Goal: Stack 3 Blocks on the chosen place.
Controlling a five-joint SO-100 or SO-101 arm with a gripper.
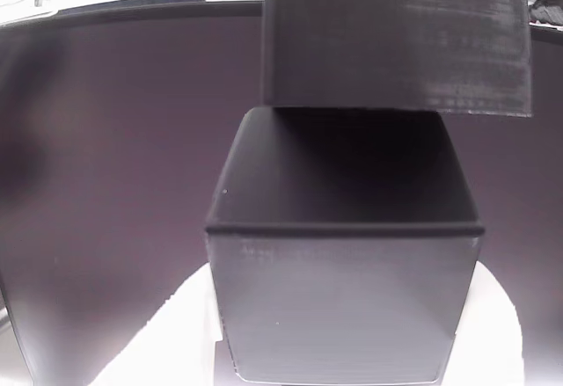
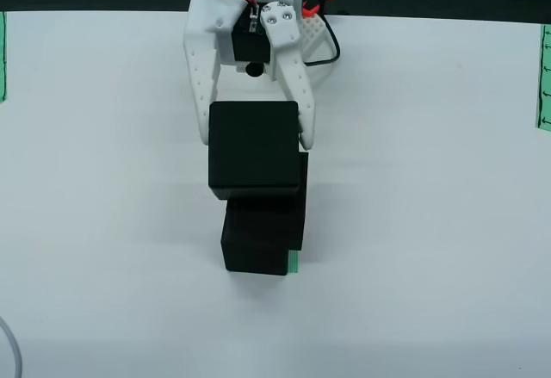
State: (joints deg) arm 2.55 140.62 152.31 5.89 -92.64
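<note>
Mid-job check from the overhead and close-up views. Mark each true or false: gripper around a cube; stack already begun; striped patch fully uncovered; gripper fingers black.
1. The gripper has a black cube between its fingers. True.
2. Cubes already stand stacked below it. True.
3. The striped patch lies fully uncovered. False: the stack covers it; a green edge peeks out.
4. The gripper's fingers are black. False: they are white.
</note>
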